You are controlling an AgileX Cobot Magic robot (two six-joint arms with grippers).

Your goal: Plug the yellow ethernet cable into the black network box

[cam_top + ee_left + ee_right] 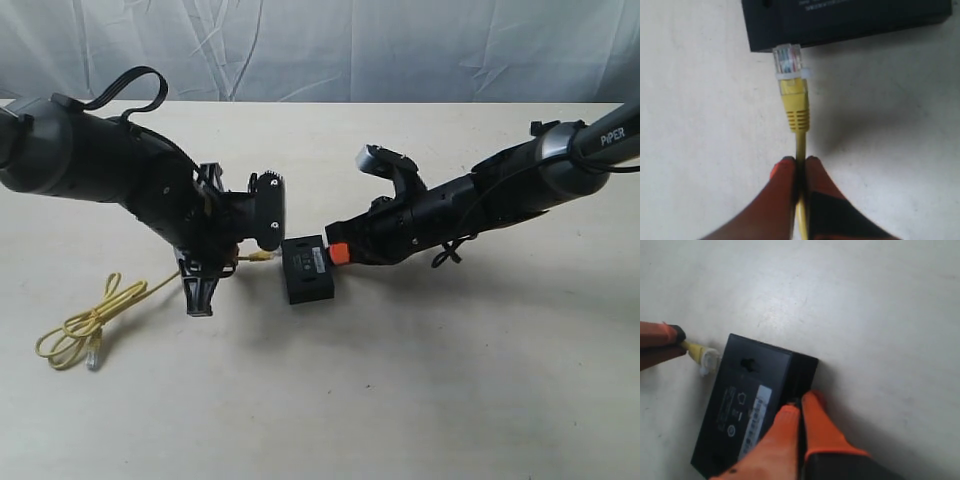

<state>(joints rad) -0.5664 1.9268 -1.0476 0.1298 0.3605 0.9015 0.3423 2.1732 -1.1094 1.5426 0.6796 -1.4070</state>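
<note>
pinching the yellow ethernet cable (795, 100) behind its boot, my left claw (800, 161) sets the clear plug (788, 60) against the black network box (850, 20) on the desk (700, 125); i'd push straight in while my closed, empty right claw (800, 405) braces its far edge.

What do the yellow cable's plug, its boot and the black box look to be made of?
Plug: clear, glossy hard plastic, it seems; contacts show through. Boot: yellow, ribbed, probably soft moulded plastic or rubber. Black network box: matte plastic by its dull sheen, with a white label.
</note>
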